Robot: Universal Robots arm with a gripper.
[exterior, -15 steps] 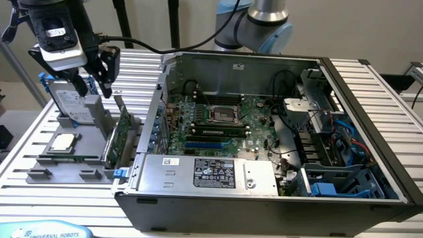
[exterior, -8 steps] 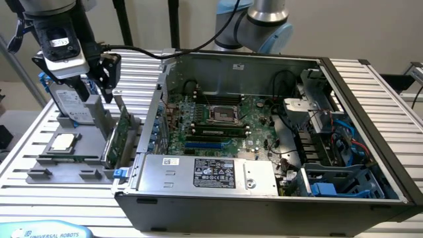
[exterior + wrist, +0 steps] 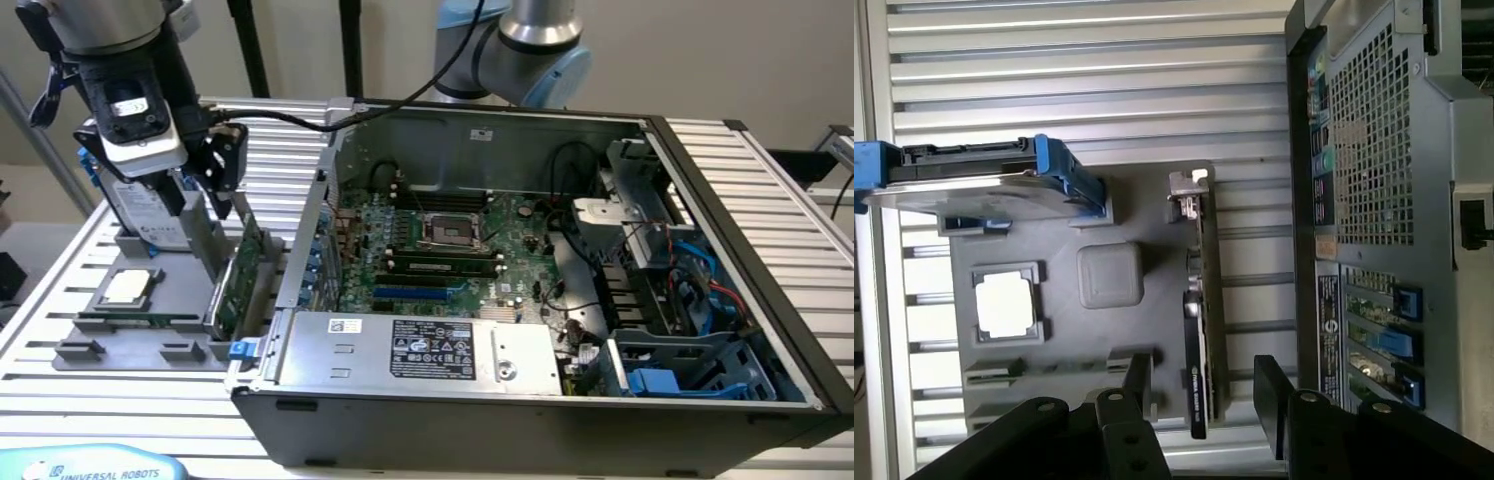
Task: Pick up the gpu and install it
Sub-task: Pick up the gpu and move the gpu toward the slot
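Exterior view puts the gpu (image 3: 238, 272) on edge in a slot of the gray holder (image 3: 134, 352), left of centre in the frame and just beside the open computer case (image 3: 534, 420). We judge a skewed grasp to be the main risk. If the fingers (image 3: 1137, 385) close off-centre, or catch only the card's upper edge, the thin board could tilt, jam in its slot or slip free on the lift. Coming down askew could also knock the hard drive (image 3: 140, 215) standing near it. The gripper (image 3: 218, 185) hangs above the card, jaws spread and holding nothing. From the wrist camera we see the card's dark edge running between the two fingers, toward the end away from its silver bracket (image 3: 1189, 195).
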